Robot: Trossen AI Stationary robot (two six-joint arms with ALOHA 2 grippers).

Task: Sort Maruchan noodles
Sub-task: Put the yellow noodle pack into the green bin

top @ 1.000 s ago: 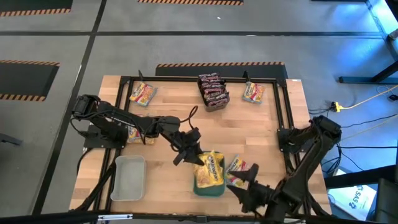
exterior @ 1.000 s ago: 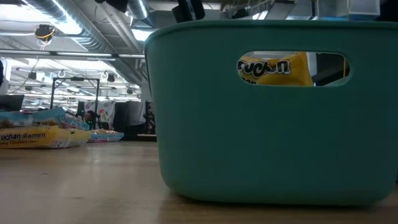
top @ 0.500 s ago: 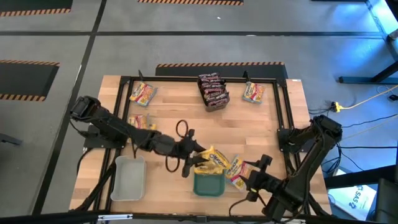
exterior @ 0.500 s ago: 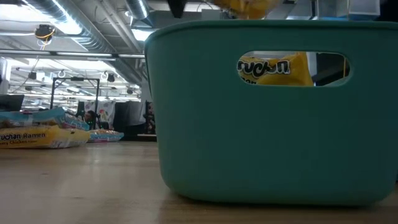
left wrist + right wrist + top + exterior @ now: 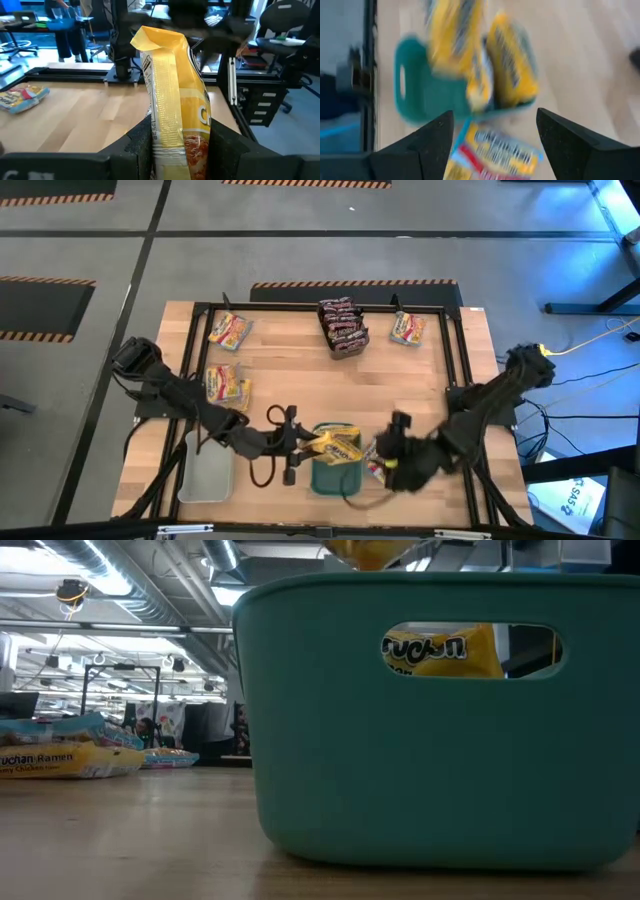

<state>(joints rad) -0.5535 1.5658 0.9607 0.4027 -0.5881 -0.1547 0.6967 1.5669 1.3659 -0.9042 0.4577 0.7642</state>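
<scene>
Left gripper (image 5: 305, 447): clamped on a yellow packet (image 5: 172, 125) by its lower end, packet held upright on edge over the far-left part of the teal tray (image 5: 335, 472). Edge-on hold judged to suit dropping the packet in beside the yellow packet already inside (image 5: 440, 652), visible through the tray's handle slot.

Right gripper (image 5: 385, 463): fingers spread wide, empty, hovering just right of the teal tray above an orange-red packet (image 5: 495, 150) lying flat on the table (image 5: 290, 350). Position judged as an approach for the next pick.

Held packet: glossy, crinkled, bright yellow, sealed seam along the facing edge, noodle picture near the bottom.

Remaining packets: maroon stack (image 5: 341, 326) at the far edge, others scattered far left, far right and mid left. Grey tray (image 5: 206, 467) at near left.
</scene>
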